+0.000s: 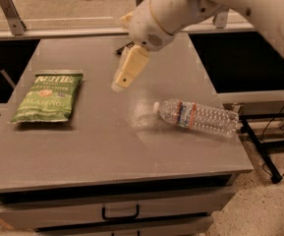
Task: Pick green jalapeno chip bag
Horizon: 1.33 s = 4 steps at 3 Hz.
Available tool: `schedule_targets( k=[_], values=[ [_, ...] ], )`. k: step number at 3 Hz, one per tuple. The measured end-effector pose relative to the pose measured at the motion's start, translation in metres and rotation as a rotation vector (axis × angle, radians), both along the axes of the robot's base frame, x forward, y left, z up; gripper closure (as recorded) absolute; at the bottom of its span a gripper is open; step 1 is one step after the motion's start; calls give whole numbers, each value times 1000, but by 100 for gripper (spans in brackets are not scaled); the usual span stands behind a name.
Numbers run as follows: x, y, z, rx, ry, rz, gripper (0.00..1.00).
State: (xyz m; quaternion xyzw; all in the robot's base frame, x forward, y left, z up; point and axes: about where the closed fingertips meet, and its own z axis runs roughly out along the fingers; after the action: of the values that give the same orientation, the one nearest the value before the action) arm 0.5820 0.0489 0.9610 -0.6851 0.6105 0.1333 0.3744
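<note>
The green jalapeno chip bag (47, 97) lies flat on the left side of the grey table (107, 146), white lettering facing up. My gripper (120, 84) hangs from the white arm (181, 6) above the middle of the table. It points down and to the left, is to the right of the bag and apart from it, and holds nothing.
A clear plastic water bottle (198, 117) lies on its side on the right part of the table. A small black snack bar at the back is mostly hidden behind the arm. A drawer handle (120, 213) shows below the front edge. Cables lie on the floor at right.
</note>
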Motion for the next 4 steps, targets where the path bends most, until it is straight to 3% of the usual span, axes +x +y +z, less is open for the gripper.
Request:
schedule_targets(
  k=[1, 2, 3, 4],
  values=[
    [27, 66, -7, 87, 5, 73, 0],
    [38, 125, -17, 140, 35, 136, 0],
    [42, 166, -38, 143, 80, 153, 0],
    [51, 183, -69, 106, 139, 118, 0]
  ],
)
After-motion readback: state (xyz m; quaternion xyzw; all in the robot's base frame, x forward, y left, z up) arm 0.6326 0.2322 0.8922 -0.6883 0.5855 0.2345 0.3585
